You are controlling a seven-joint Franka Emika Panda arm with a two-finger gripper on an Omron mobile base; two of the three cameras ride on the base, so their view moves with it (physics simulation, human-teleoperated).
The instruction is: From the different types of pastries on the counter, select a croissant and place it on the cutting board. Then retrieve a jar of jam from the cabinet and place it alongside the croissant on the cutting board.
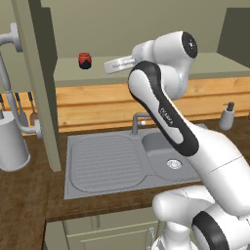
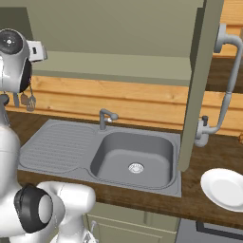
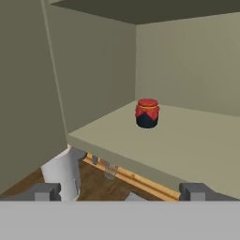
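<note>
**Jam jar dead ahead on the cabinet shelf, tool spread wide and empty**

The jam jar (image 3: 147, 113) stands upright on the cabinet shelf (image 3: 187, 145), a small dark pot with a red cloth cap, set well back from the front lip and near the rear corner. Seen along the hand, it sits at about twelve o'clock, a touch to one, with bare shelf between it and the tool (image 3: 120, 192). Its long axis is vertical, so a level approach with the fingers passing either side of its belly looks like the natural way in.

The tool's two fingers (image 3: 44, 192) stand as far apart as they go, with nothing between them. From behind the arm on the left, the tool (image 1: 108, 66) hangs level with the shelf, and the jar (image 1: 85, 60) lies at its nine o'clock, near but apart.

Room to move: the shelf is open to the jar's three o'clock, while the cabinet's side wall (image 3: 93, 70) closes in at its nine o'clock and the back wall is just behind. The open cabinet door (image 1: 41, 83) hangs at the left. I would judge the front lip of the shelf the edge to mind. Below lie the sink (image 1: 122, 158) and faucet (image 1: 139, 121) in the wooden desk (image 1: 29, 205).
</note>
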